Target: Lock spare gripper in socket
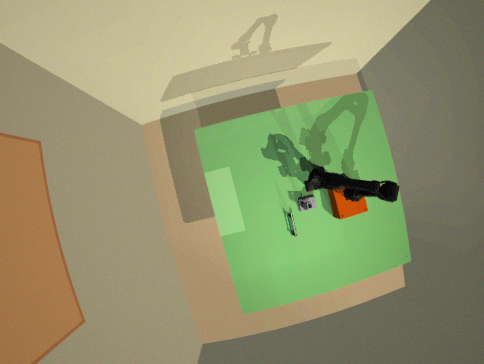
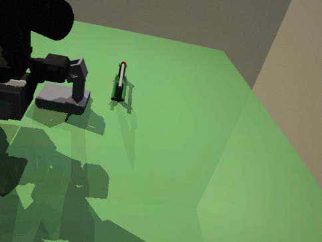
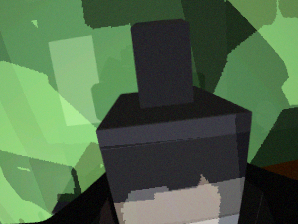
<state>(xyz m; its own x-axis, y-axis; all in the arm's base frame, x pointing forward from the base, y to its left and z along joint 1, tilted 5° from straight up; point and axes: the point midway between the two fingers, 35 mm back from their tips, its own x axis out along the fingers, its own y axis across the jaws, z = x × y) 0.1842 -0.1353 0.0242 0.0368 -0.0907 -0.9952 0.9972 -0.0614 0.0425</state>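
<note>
Top view: mount (image 1: 307, 202) (image 2: 53, 96) on mat (image 1: 280, 270) (image 2: 166, 116), between box (image 1: 351, 208) to its right and rack (image 1: 290, 218) (image 2: 118, 94) to its lower left. Rod (image 1: 294, 230) (image 2: 122, 74) seemingly lay on the rack. Arm (image 1: 362, 186) (image 2: 36, 16) passed over the box's upper edge.

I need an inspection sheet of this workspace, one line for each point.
Surface: green top, crossed by shadows.
Job's things: grey mount upright; pale red-tipped rod, probably the lock pin, on a green holder; dark block with a spigot, apparently the spare gripper, undocked.
Clutter: orange block near the arm; purpose unclear.
Gripper: closed on the spare gripper.
Cables: nothing seen.
Surroundings: plain walls.
</note>
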